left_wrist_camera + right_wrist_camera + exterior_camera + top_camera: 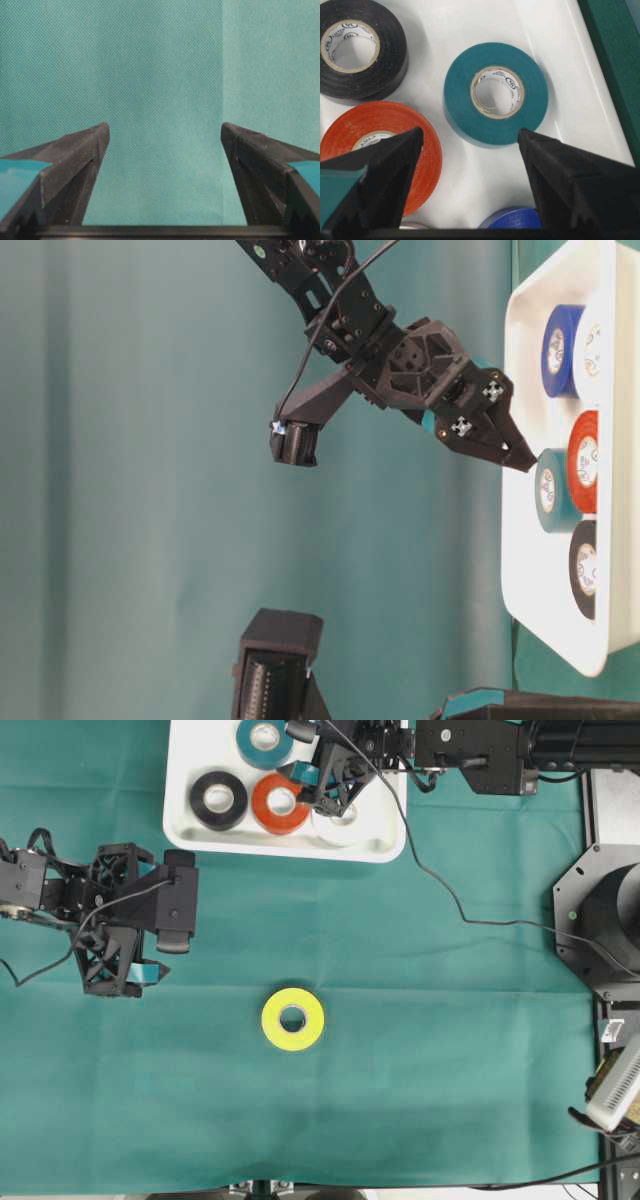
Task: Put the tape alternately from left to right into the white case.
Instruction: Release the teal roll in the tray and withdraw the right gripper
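Observation:
The white case (190,765) sits at the table's far edge. Teal tape (495,95), black tape (357,47), orange-red tape (385,135) and blue tape (515,220) lie flat in it, and white tape (340,815) shows beside the orange-red roll. My right gripper (470,137) hovers open over the case floor (560,50), holding nothing, its fingertips close to the teal and orange-red rolls. Yellow tape (292,1019) lies alone on the green cloth. Up and left of the yellow roll, my left gripper (165,132) stands open over bare cloth.
Green cloth (450,1050) covers the table. The right arm's cable (440,885) trails across the cloth just right of the case. A black round base (605,925) and some equipment stand off the right edge.

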Controlling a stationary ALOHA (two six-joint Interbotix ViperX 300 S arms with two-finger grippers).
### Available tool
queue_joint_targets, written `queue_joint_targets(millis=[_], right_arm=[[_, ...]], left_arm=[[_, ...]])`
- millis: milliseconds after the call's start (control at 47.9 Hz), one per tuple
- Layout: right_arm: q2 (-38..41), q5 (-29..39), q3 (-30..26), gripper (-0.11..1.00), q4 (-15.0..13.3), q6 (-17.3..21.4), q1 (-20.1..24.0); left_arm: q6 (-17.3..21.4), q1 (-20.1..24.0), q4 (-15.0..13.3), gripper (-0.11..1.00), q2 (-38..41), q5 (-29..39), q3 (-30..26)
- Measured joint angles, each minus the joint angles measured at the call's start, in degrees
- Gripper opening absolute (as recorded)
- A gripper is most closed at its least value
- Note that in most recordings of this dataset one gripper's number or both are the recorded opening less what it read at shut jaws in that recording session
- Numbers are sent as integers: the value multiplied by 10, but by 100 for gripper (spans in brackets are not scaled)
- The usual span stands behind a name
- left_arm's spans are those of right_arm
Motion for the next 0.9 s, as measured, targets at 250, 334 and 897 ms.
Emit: queue_joint_targets(millis=[250, 334, 897], right_arm=[[-8, 4, 26, 83, 0, 3, 30], [-19, 5, 39, 83, 0, 4, 44], [-69, 5, 75, 83, 1, 4, 122]], left_arm=[[0, 0, 0, 54, 1, 1, 0], [1, 0, 1, 54, 1, 1, 0], [1, 0, 0, 54, 1, 1, 0]])
